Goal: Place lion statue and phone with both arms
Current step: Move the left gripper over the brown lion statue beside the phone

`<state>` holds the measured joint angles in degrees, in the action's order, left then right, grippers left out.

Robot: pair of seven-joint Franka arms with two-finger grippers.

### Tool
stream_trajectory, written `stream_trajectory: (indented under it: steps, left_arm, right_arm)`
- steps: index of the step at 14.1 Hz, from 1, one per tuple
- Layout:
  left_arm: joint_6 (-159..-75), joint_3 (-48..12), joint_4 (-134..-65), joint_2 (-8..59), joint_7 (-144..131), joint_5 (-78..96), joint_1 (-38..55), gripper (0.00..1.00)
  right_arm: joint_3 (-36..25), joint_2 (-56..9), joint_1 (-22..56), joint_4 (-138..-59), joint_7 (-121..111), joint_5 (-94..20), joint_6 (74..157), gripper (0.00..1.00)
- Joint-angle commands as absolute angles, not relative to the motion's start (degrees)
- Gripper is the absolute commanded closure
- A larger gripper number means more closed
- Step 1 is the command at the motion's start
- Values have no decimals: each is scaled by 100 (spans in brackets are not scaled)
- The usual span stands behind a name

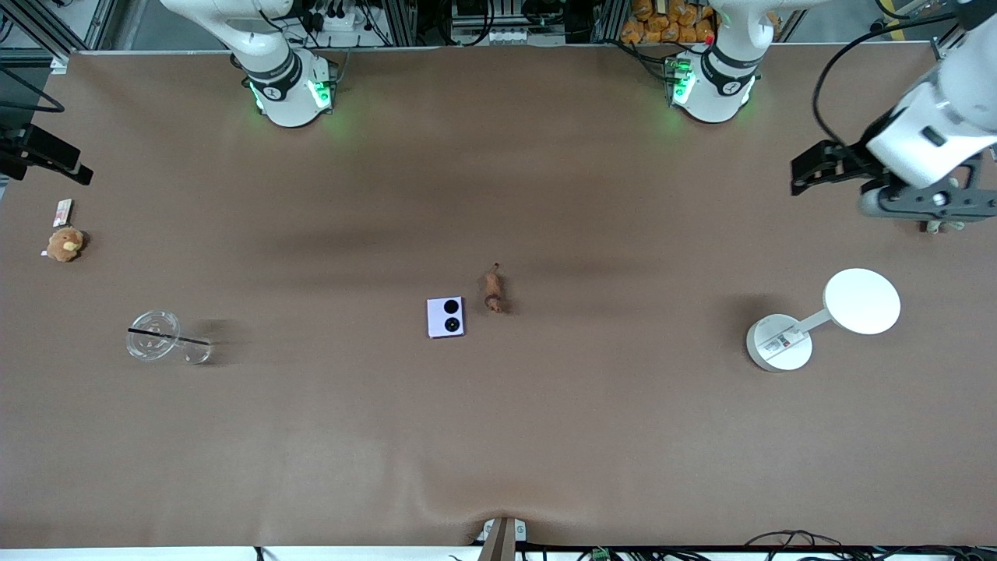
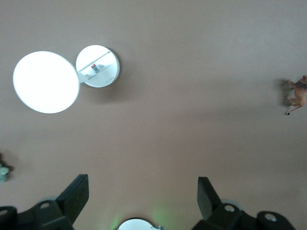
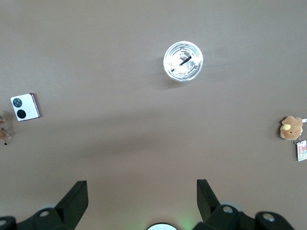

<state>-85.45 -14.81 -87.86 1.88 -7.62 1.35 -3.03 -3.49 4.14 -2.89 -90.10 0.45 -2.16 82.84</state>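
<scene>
Left tool (image 2: 141, 199) open, well apart from lion statue (image 1: 493, 290).

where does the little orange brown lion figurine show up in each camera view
Front view: the tiny orange-brown lion statue lies mid-table, beside the square pale-lavender phone.
Left wrist view: lion statue at the picture's edge; phone absent.
Right wrist view: cut by the edge, beside the phone, the landmark shared with the front view.

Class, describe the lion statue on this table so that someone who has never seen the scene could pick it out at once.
Start at the middle of the brown table, where two small things lie side by side. One is a square pale-lavender phone with two black circles. The lion statue is the tiny, elongated orange-brown figurine beside it, toward the left arm's end, smaller than the phone.
</scene>
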Motion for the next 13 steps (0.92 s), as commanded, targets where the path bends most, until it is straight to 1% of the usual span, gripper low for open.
stream_trajectory:
  steps: [1,4,10,13]
  left_arm:
    - [-8762,-1844,-8692,482,-1342,220,-281,0]
    - [-9200,-2319,-8701,869,-2045,211,-212,0]
    - [-10150,-2347,-8675,1783,-3575,-281,885,0]
    - [-10510,-2347,-8657,2170,-4103,-465,1203,0]
  right_arm:
    - [-308,387,-430,-8921,-9,-176,8200,0]
    - [-308,387,-448,-8921,-9,-185,8200,0]
    - [-308,378,-466,-8886,9,-220,8253,0]
    - [-308,378,-440,-8886,9,-246,8262,0]
